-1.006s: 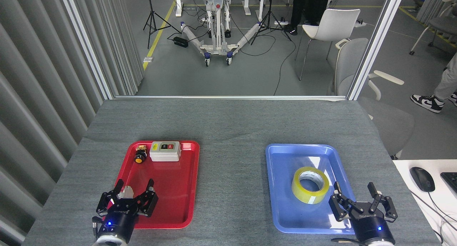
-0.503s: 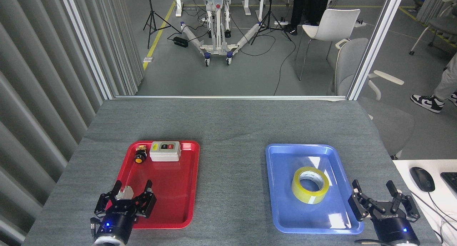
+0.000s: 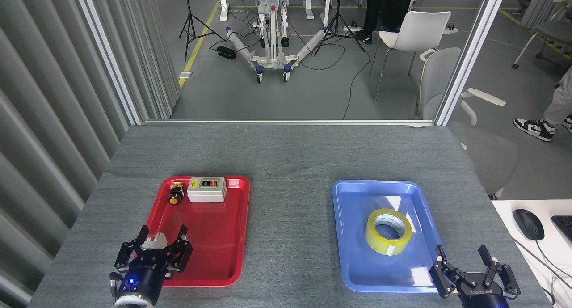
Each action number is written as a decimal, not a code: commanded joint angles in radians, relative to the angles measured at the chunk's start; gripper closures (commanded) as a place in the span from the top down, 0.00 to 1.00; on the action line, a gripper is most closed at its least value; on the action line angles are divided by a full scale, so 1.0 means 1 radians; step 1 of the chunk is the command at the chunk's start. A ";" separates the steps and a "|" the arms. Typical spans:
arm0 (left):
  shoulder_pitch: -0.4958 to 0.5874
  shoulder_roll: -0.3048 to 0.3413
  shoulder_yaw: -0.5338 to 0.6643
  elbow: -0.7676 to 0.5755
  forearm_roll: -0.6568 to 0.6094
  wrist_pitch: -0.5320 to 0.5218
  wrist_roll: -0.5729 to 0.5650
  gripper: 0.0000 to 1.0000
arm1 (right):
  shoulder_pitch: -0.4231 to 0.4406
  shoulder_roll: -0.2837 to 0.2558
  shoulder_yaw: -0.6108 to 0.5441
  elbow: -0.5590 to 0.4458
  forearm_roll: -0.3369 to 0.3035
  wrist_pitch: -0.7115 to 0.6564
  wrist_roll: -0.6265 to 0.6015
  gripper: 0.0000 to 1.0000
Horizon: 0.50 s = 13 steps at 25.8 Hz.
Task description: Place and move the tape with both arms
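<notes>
Both our grippers have slid back toward the near edge of the table since a second ago, the right gripper (image 3: 464,267) way more than the left gripper (image 3: 162,242); the right one was sitting just beside the tape (image 3: 388,231) over the blue tray (image 3: 355,218) and is now down at that tray's near right corner, partly cut off by the bottom of the view. Tape itself hasn't budged: lying flat, hole up, in the middle-right of the blue tray, touched by nothing. Both pincers are spread wide and empty, and a small whitish thing shows between the left one's fingers, but it looks like it's just lying in the red tray (image 3: 232,236) behind them, can't say for sure. So progress-wise we'd guess we're either between steps or wrapping up: the tape is placed in a tray, and whether a move over to the red side is still owed, the view doesn't tell us. Room is fine. There's a wide strip of bare grey table (image 3: 290,156) between the trays and a big open patch in the red one below the switch box (image 3: 207,189) and the yellow push button (image 3: 174,196). Only things to mind are the raised tray rims and the table's right edge close to our right arm.
</notes>
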State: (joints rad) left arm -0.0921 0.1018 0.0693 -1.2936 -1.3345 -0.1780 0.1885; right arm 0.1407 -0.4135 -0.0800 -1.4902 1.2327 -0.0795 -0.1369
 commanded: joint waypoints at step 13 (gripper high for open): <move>0.000 0.003 0.001 0.000 0.000 -0.001 0.000 1.00 | 0.011 0.019 0.011 -0.048 -0.036 -0.017 -0.004 1.00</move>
State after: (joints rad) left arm -0.0915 0.1034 0.0706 -1.2937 -1.3343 -0.1800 0.1870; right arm 0.1524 -0.3920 -0.0691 -1.5366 1.1988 -0.0945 -0.1407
